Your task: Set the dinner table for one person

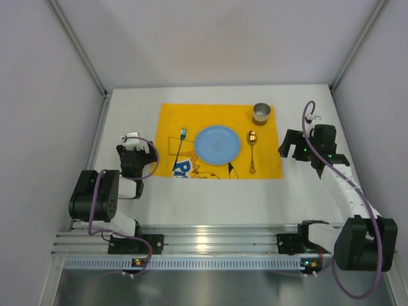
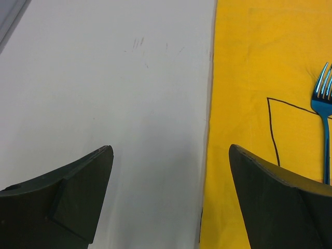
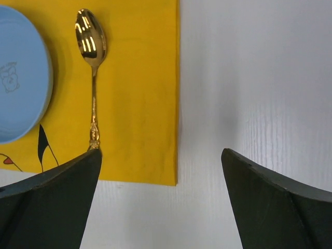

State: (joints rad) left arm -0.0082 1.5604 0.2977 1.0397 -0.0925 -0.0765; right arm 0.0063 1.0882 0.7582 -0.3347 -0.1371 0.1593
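The white dinner table [image 1: 210, 197] bears a yellow printed mat [image 1: 268, 167]. On the mat lie a blue plate [image 1: 217, 143], a blue fork [image 1: 182, 143] left of it, a gold spoon [image 1: 252, 152] right of it and a metal cup [image 1: 262, 113] at the far right corner. My left gripper [image 1: 136, 141] is open and empty over the table just left of the mat [image 2: 259, 62]; the fork [image 2: 324, 104] shows at its right. My right gripper [image 1: 294, 148] is open and empty over the mat's right edge [image 3: 145, 104], near the spoon [image 3: 91, 46] and plate [image 3: 21, 78].
Grey walls stand at the left, right and back of the table. The aluminium rail [image 1: 210, 245] with both arm bases runs along the near edge. The right arm [image 1: 347, 191] stretches along the table's right side.
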